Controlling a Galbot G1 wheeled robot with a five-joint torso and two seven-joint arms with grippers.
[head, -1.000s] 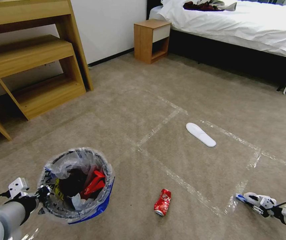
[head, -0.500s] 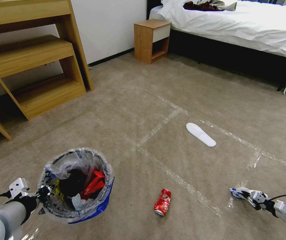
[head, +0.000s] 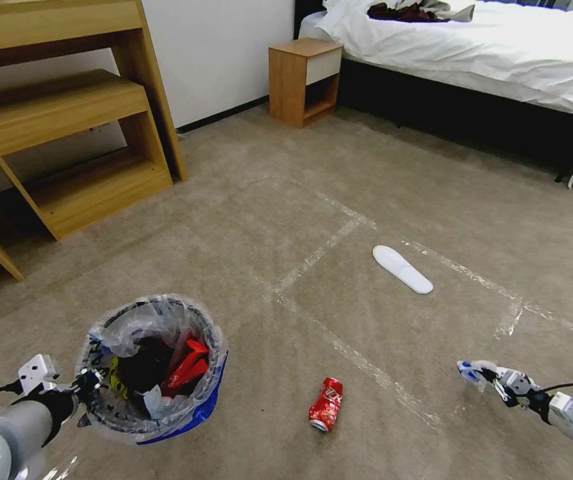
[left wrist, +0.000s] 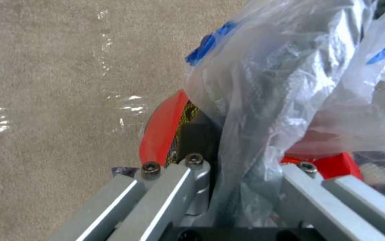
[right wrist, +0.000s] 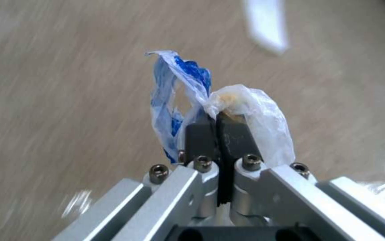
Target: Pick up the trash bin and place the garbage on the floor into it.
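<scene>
Two grippers are both busy, each clenched on something. Over by the trash bin point(head: 156, 370), which is lined with a crinkled clear bag and already holds red and dark scraps, the left gripper point(head: 86, 387) pinches the bin's near rim, plastic and all; in the left wrist view the liner point(left wrist: 273, 83) is squeezed between its fingers, with the red base point(left wrist: 161, 130) showing just beyond them. On the far side of the bin from that arm, a crushed red can point(head: 326, 404) lies on its side on the carpet point(head: 379, 167), near the bin but not touching it. Well beyond the can, farther again from the bin, the right gripper point(head: 493, 379) hangs low over the floor, its fingers pressed tight together on a crumpled white and blue plastic wrapper point(right wrist: 188, 97) that sticks up past the pads. Away from the bin, toward the bed point(head: 499, 47), a white insole point(head: 403, 269) rests flat inside a square of shiny tape strips point(head: 339, 347). A small wooden nightstand point(head: 304, 80) stands just beside the bed.
</scene>
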